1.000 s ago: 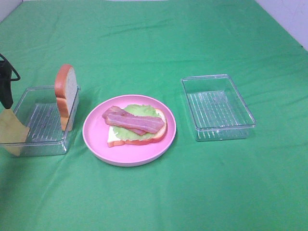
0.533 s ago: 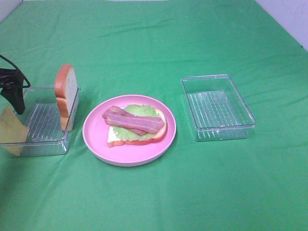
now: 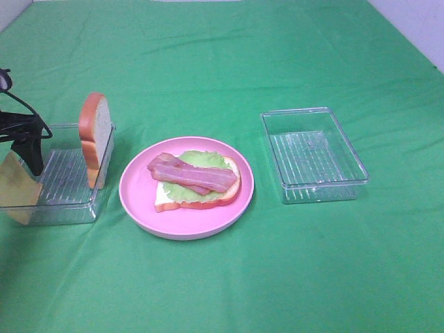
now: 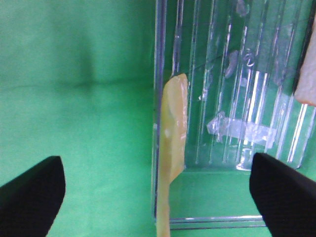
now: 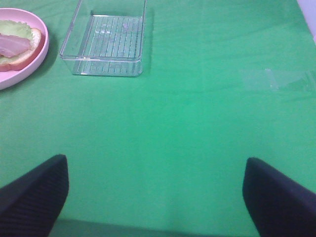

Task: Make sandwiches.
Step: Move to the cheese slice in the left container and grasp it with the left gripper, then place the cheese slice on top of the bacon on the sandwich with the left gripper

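Currently the left gripper (image 4: 155, 190) is held wide, its two dark fingers (image 4: 30, 190) spread far apart with nothing clamped between them. Directly between and below those tips the yellow cheese square (image 4: 170, 163) is seen edge-on, leaning against the long side wall of the left clear tray (image 4: 232, 148), its thin edge running roughly along the line of approach, so that the fingers stand to either side of its flat faces. From the high camera the cheese (image 3: 15, 187) is shown at the outer side of that tray (image 3: 69, 201), just beside the gripper (image 3: 31, 156); whether the cheese rests wholly inside the wall or partly outside it cannot be settled from these views. At the tray's other side an upright bread slice (image 3: 95, 139) is propped against the wall.

Further out, the half-built sandwich (image 3: 198, 180) is laid on the round pink plate (image 3: 139, 201): a bread slice under a lettuce leaf (image 3: 202, 161) and bacon strips (image 3: 191, 175). No cheese or top slice has been added yet. Beyond it stands the right clear tray (image 3: 313, 154), with nothing seen in it.

The right gripper (image 5: 155, 195) is likewise spread wide and holds nothing, well apart from the plate over bare green cloth (image 5: 197, 123). The left arm is judged far the nearer to the cheese.
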